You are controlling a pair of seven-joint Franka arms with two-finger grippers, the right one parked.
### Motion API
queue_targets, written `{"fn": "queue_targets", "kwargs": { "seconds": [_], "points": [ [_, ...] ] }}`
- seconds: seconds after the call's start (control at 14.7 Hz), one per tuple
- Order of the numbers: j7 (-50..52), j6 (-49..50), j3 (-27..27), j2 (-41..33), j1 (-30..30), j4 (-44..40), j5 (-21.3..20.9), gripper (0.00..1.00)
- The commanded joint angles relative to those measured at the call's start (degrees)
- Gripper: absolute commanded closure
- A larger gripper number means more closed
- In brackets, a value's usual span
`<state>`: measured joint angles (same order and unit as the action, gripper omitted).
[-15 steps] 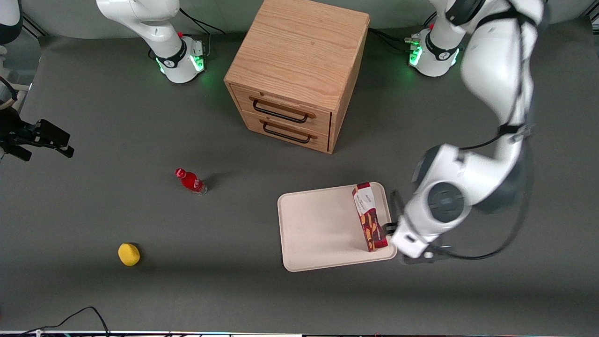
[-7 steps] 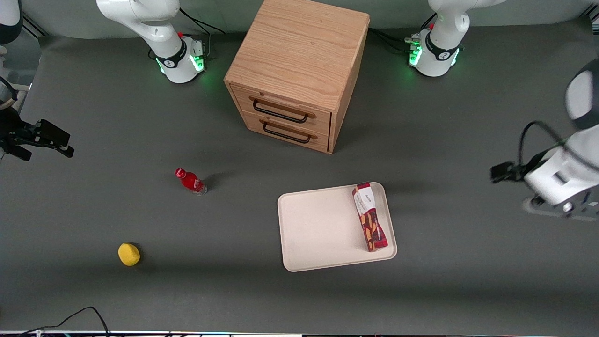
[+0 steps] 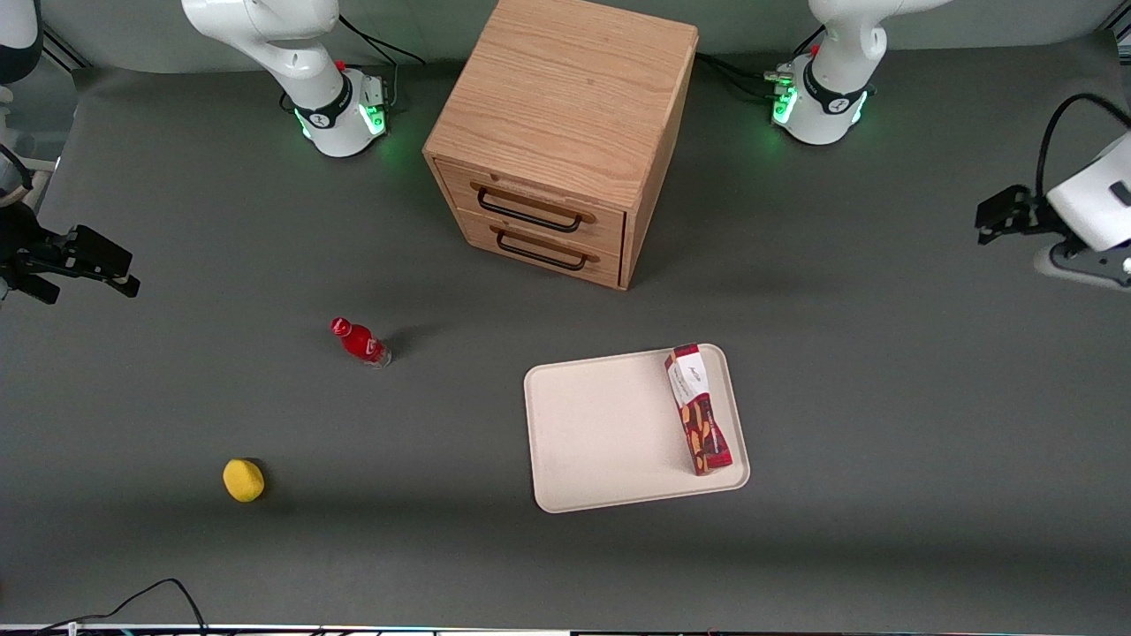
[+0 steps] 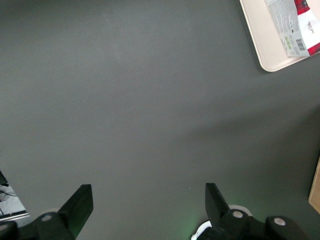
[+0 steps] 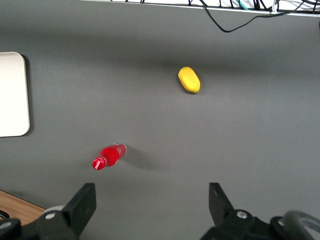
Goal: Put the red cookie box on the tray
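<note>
**Inspector A:** Surroundings?

**Inspector B:** A wooden drawer cabinet (image 3: 560, 132) with two closed drawers stands mid-surface, farther from the front camera than the tray (image 3: 601, 433). A small red bottle (image 3: 359, 341) and a yellow lemon-like object (image 3: 243, 480) lie toward the parked arm's end of the dark grey surface (image 3: 884, 397). A black cable (image 3: 141, 601) lies at the near edge. Nothing lies between the tray and the jaws.

**Inspector A:** The task item?

**Inspector B:** The red cookie box (image 3: 698, 408) lies flat on the tray, along the rim nearest the working arm, white label end toward the cabinet.

**Inspector A:** Jaws?

**Inspector B:** The gripper (image 4: 149, 202) is released, its fingers (image 4: 80, 205) spread wide and holding nothing. It hangs over bare surface at the working arm's end, well apart from box and tray.
</note>
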<state>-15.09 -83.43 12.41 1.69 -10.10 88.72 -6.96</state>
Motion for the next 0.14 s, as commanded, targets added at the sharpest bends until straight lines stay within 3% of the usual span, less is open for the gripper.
{"fn": "queue_targets", "kwargs": {
  "seconds": [0.0, 0.07],
  "points": [
    [-1.70, 0.81, -0.54, -0.55, 0.17, -0.21, 0.81, 0.00],
    [-1.70, 0.81, -0.63, -0.63, 0.17, -0.21, 0.81, 0.00]
  ]
}}
